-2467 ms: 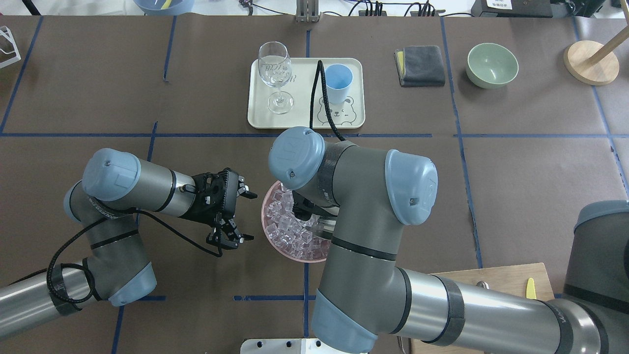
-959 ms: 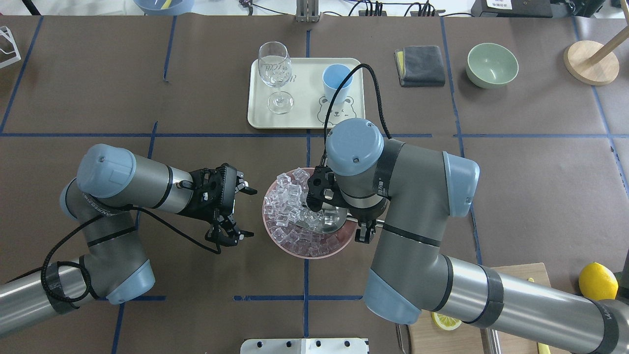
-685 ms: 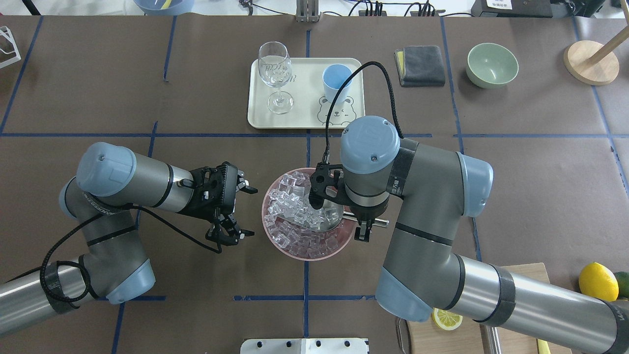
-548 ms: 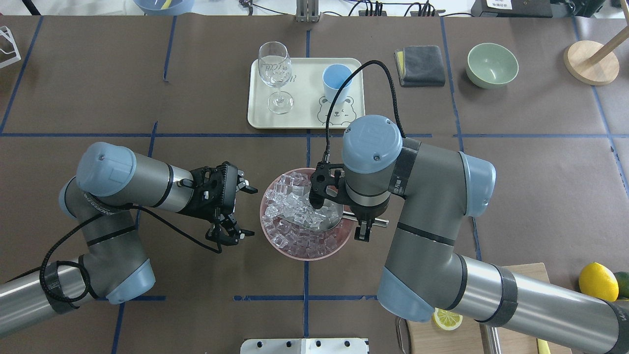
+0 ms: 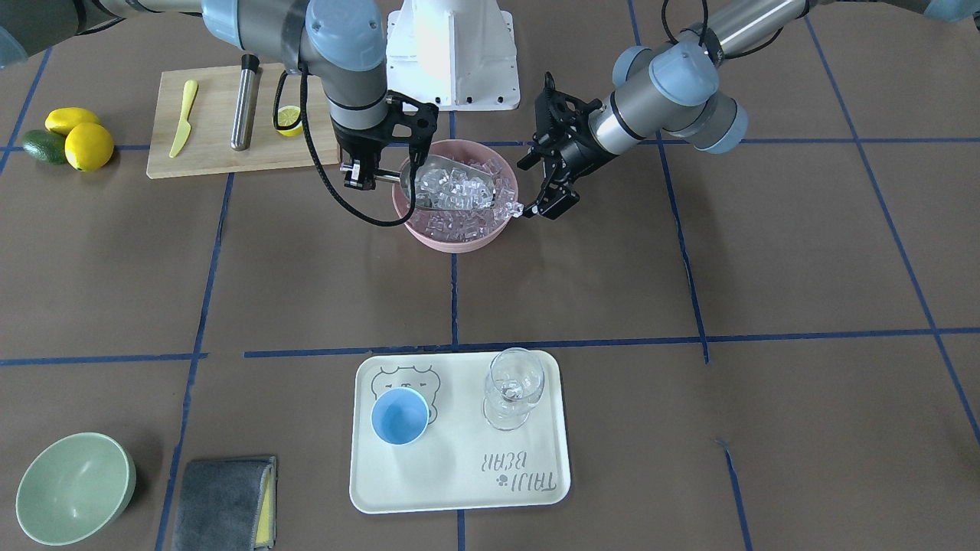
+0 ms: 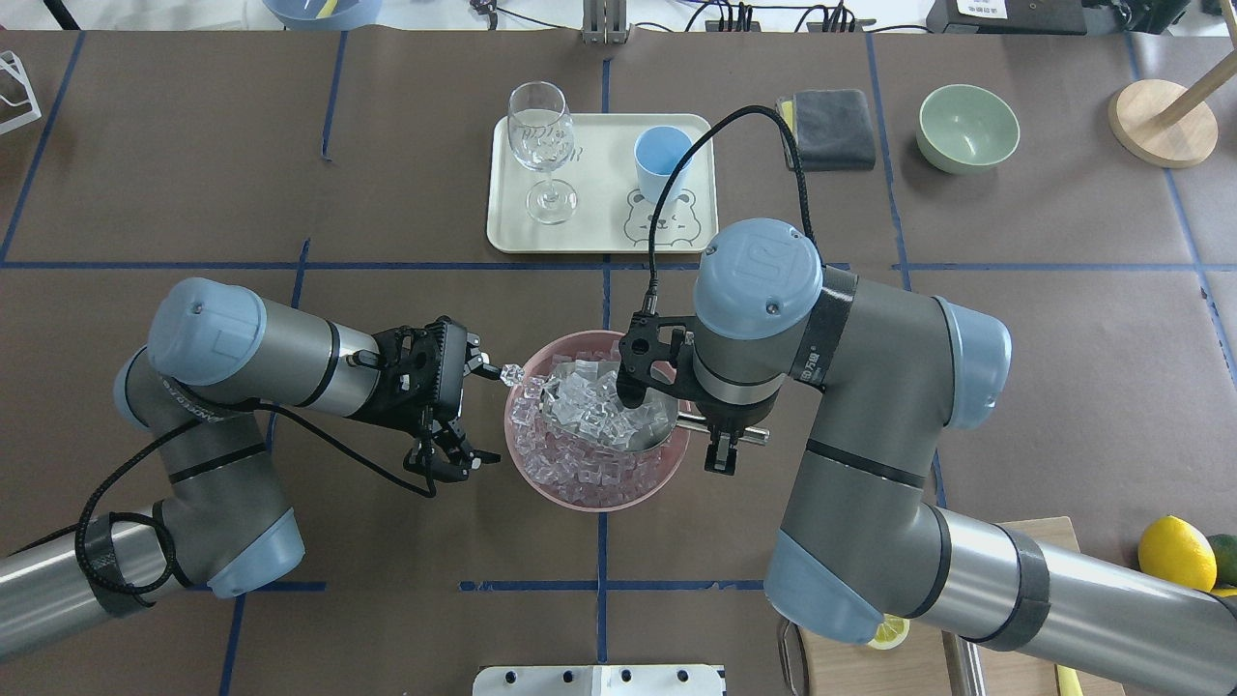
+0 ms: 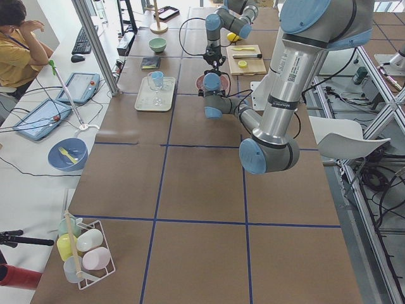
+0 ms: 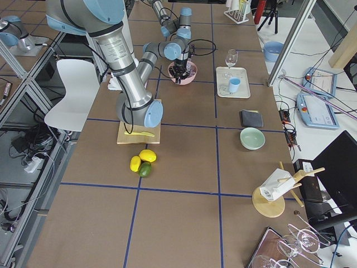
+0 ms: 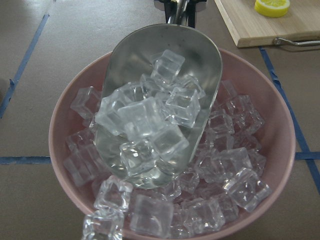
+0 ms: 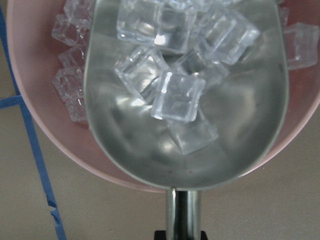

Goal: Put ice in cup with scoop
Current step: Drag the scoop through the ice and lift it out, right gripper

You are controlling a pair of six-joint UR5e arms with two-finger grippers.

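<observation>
A brown table (image 6: 1015, 387) is crossed by blue tape lines. A cream tray (image 6: 507, 227) is set at its far middle, with a pink bowl (image 6: 580, 501) nearer the robot. The left gripper (image 6: 480, 416) is held wide open and empty just left of the bowl. The right gripper (image 6: 720, 440) is closed on the handle of the scoop (image 9: 135, 55), held over the bowl. The cup (image 6: 663, 159) is stood on the tray's right part, well apart from the scoop. Ice (image 9: 145, 120) is heaped in the scoop's blade and in the bowl.

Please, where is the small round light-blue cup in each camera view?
Front-facing: small round light-blue cup, lower middle.
Overhead: cup, top centre.
Exterior left: cup, far, upper left of centre.
Exterior right: cup, upper right of centre.
Both wrist views: not in view.
Shared landmark: the cream bear tray it stands on.
</observation>
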